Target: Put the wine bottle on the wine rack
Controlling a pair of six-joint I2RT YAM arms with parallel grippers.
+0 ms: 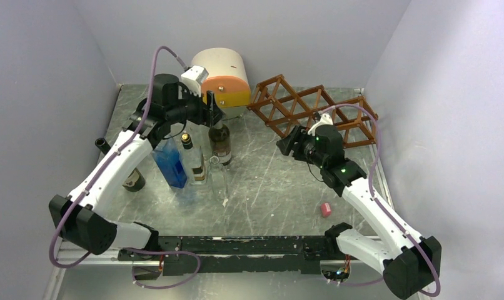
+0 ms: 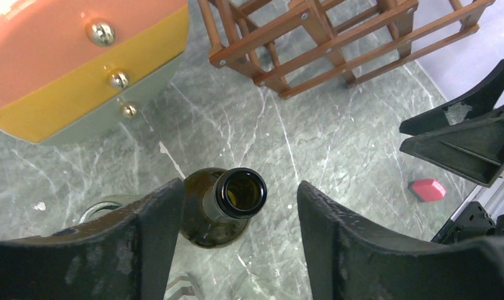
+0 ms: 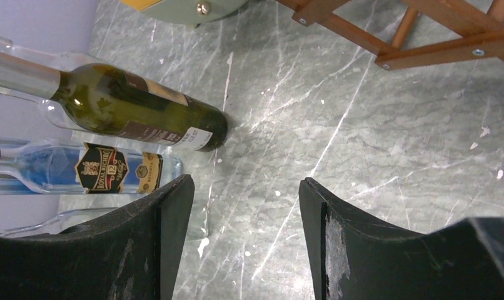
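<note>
The wine bottle [image 1: 221, 142] stands upright on the marble table, dark green with a label. From above, its open mouth [image 2: 240, 192] rises between the fingers of my left gripper [image 2: 239, 187]. The jaws are open around the neck, with a clear gap on the right side and the left finger close to the shoulder. The left gripper [image 1: 209, 114] hovers over the bottle in front of the cabinet. The reddish-brown wine rack [image 1: 312, 109] sits at the back right. My right gripper [image 1: 288, 141] hangs open and empty just before the rack, facing the bottle [image 3: 137, 112].
A cream-and-orange drawer cabinet [image 1: 223, 78] stands behind the bottle. A blue bottle [image 1: 171, 164], clear bottles [image 1: 197, 161] and a dark bottle [image 1: 134, 180] crowd the left side. A small pink object [image 1: 326, 209] lies at the front right.
</note>
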